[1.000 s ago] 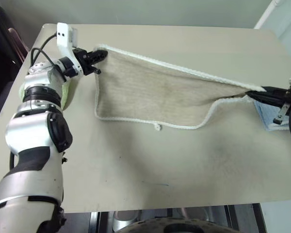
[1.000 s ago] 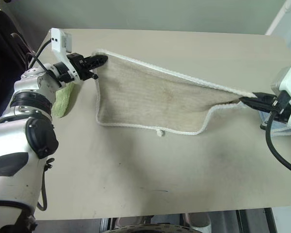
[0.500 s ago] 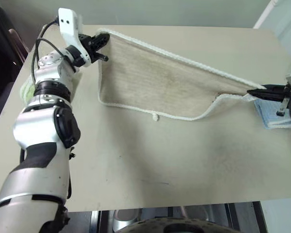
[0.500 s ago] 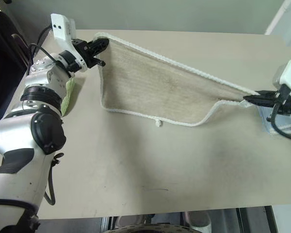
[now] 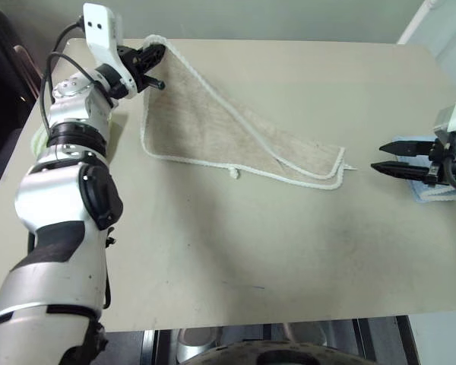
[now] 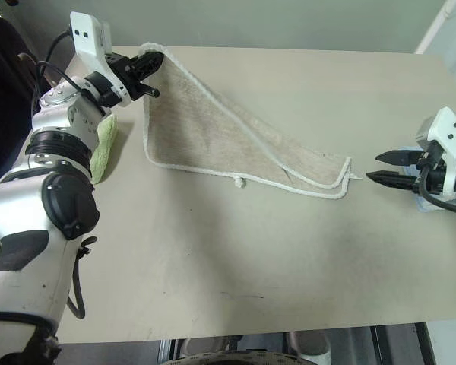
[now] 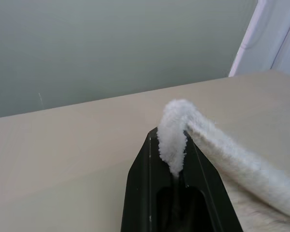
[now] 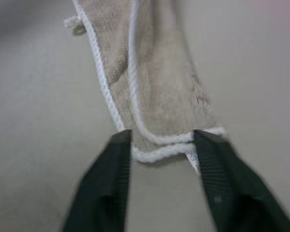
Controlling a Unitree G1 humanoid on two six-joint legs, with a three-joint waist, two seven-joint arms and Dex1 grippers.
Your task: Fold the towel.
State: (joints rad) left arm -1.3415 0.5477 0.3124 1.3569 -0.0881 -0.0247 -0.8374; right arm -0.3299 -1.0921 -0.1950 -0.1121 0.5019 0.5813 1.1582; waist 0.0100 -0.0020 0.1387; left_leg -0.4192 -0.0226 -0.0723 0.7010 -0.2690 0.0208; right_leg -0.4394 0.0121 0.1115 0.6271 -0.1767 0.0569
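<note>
The beige towel (image 5: 213, 125) with white corded edging hangs from its far left corner and slopes down onto the table (image 5: 235, 243). My left gripper (image 5: 153, 55) is shut on that raised corner, and the left wrist view shows the white cord (image 7: 173, 130) pinched between the black fingers. The towel's right end (image 5: 327, 161) lies doubled over on the table, with its small loop tag (image 5: 233, 173) at the near edge. My right gripper (image 5: 377, 157) stands open just right of that end, touching nothing. In the right wrist view its two fingers (image 8: 106, 183) flank the towel end (image 8: 154, 87).
A green folded towel (image 6: 102, 148) lies at the table's left edge beside my left arm. A light blue folded towel (image 5: 433, 190) lies under my right gripper at the right edge. A white frame (image 5: 414, 23) stands past the table's far right corner.
My right gripper has opened and let go of the towel's right corner, which has dropped onto the table and lies doubled over. The left gripper keeps its corner, lifted slightly.
</note>
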